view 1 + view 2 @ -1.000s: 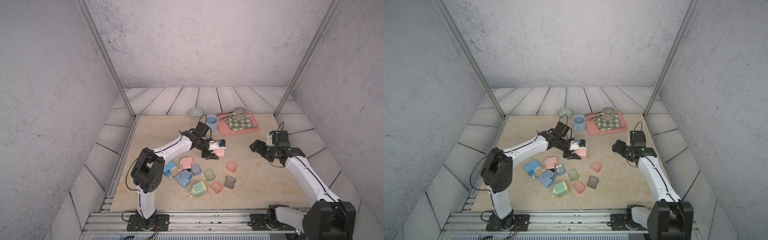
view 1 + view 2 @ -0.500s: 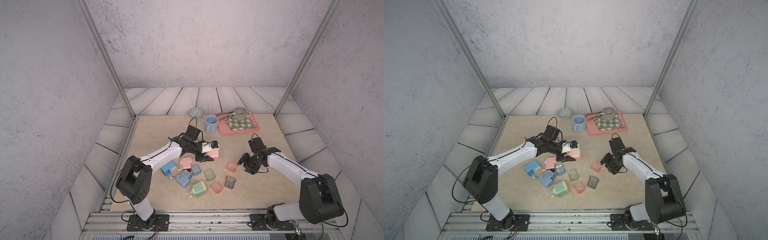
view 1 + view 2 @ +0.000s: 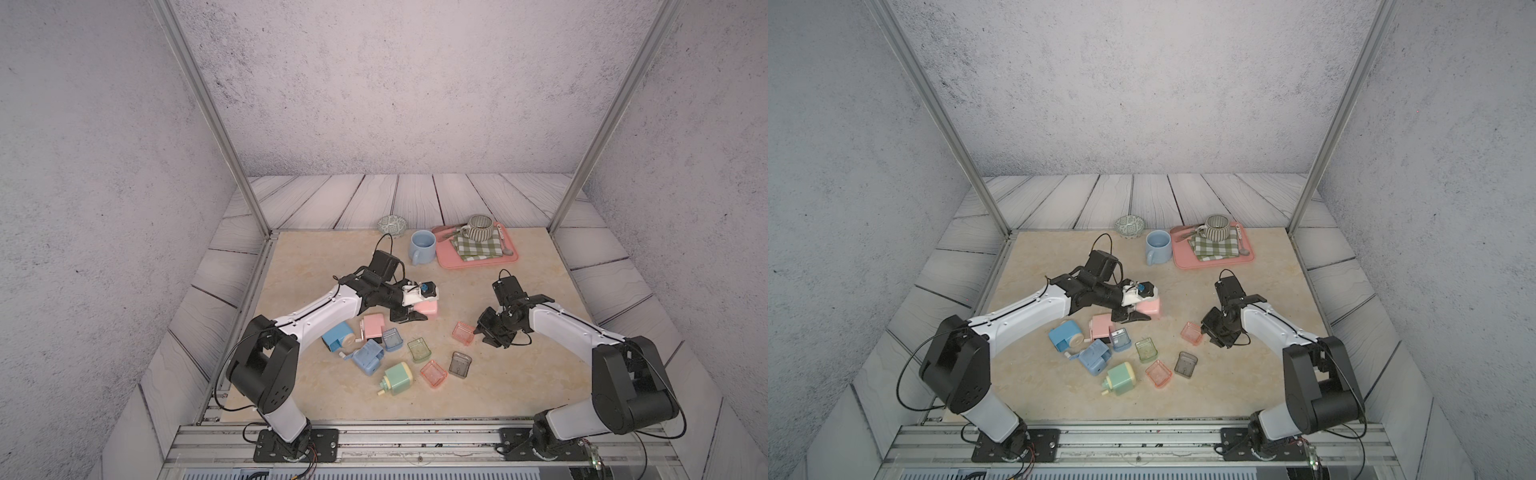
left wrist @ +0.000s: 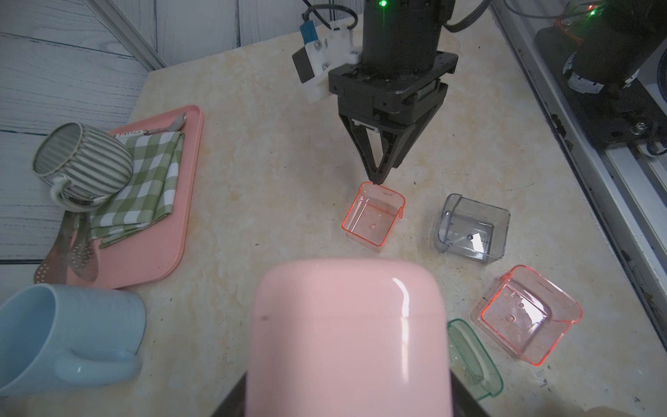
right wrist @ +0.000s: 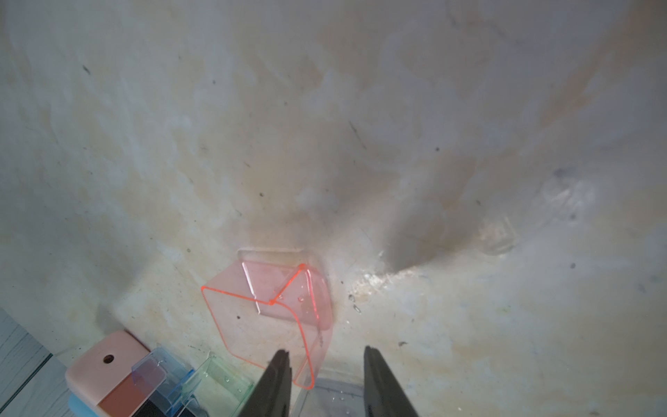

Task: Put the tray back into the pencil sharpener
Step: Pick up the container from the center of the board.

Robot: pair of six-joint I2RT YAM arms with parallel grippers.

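Note:
My left gripper [image 3: 417, 309] is shut on a pink pencil sharpener [image 3: 430, 309], which fills the near part of the left wrist view [image 4: 346, 335]. A clear red tray [image 3: 463, 332] lies open side up on the table to its right. My right gripper [image 3: 482, 332] is down at that tray's right edge. In the right wrist view the tray [image 5: 267, 310] has one corner of its wall between my fingers [image 5: 278, 382]. The jaws stand apart with a gap beside the wall. The left wrist view shows the same fingertips [image 4: 378, 180] at the tray's rim [image 4: 371, 220].
Other sharpeners lie at front left: blue [image 3: 336, 334], pink [image 3: 372, 326], blue [image 3: 368, 357], green [image 3: 397, 376]. Loose clear trays lie by them: blue [image 3: 391, 338], green [image 3: 419, 350], red [image 3: 433, 373], grey [image 3: 459, 365]. A blue mug [image 3: 422, 247], small bowl [image 3: 391, 225] and pink platter [image 3: 478, 259] stand behind.
My right arm has swung in from the right and dropped to the red tray, its jaws narrowing. My left arm has shifted slightly with the sharpener in it.

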